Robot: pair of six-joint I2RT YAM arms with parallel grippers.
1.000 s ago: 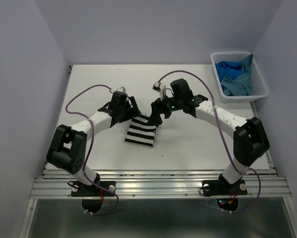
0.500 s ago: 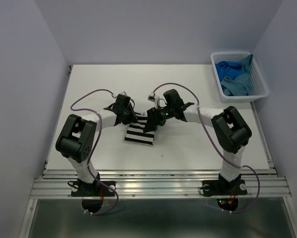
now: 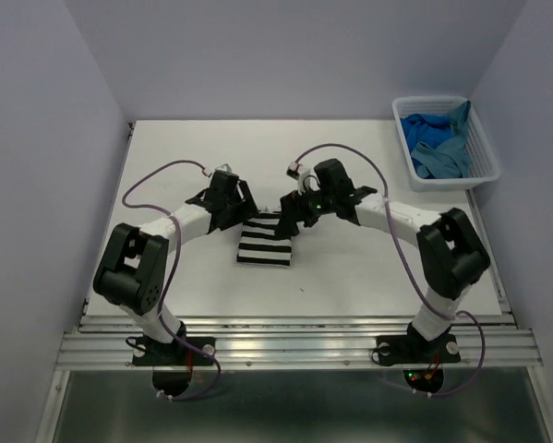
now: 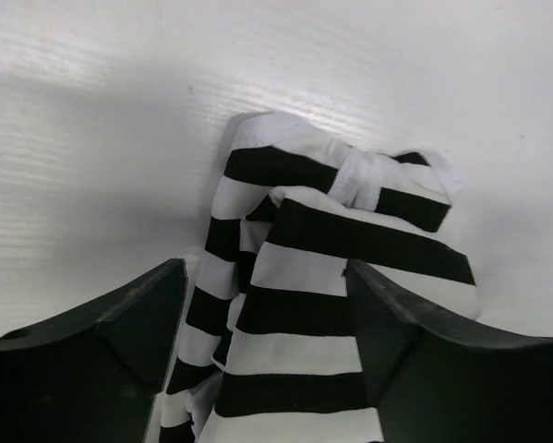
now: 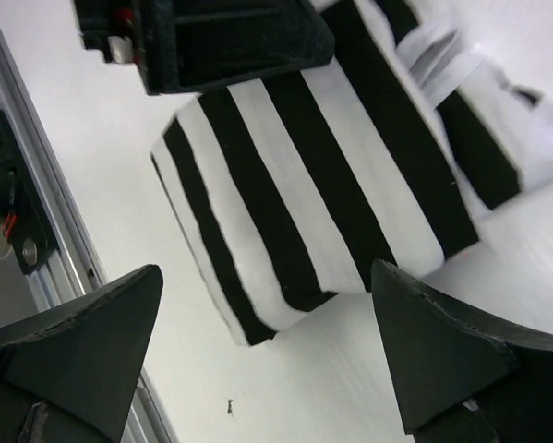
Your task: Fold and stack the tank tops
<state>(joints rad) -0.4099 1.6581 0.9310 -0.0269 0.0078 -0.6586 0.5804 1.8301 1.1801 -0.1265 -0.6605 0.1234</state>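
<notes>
Left gripper [image 3: 246,214]: jaws stand apart, straddling the strap end of the black-and-white striped fabric tank top [image 3: 265,245]. In the left wrist view its fingers [image 4: 128,332] flank the cloth without pinching it, so it reads as released, not holding.

Right gripper [image 3: 288,214]: jaws spread wide and empty, hovering over the same garment. The folded rectangle lies directly beneath it in the right wrist view [image 5: 304,175].

Progress, as judged:
- The striped top sits between and just in front of both grippers as a compact folded block on the white table top [image 3: 165,157]. Its straps bunch loosely at the end nearest the fingers. Fold looks essentially done, with perhaps a tidy-up of the straps left.
- No stack yet; this piece would be the base.
- Two tops appear untouched: a crumpled heap of blue fabric [image 3: 436,146], part brighter blue and part duller teal, well off to the right gripper's far right inside the white plastic lattice basket [image 3: 451,183].
- Roughly a third of the work seems finished.

Obstacles:
- The grippers are close together over one small bundle, so they could bump each other.
- The basket walls and tangled blue cloth may hinder picking out a single top.
- A lavender cable [image 3: 156,180] loops beside the left gripper, clear of the cloth.
</notes>
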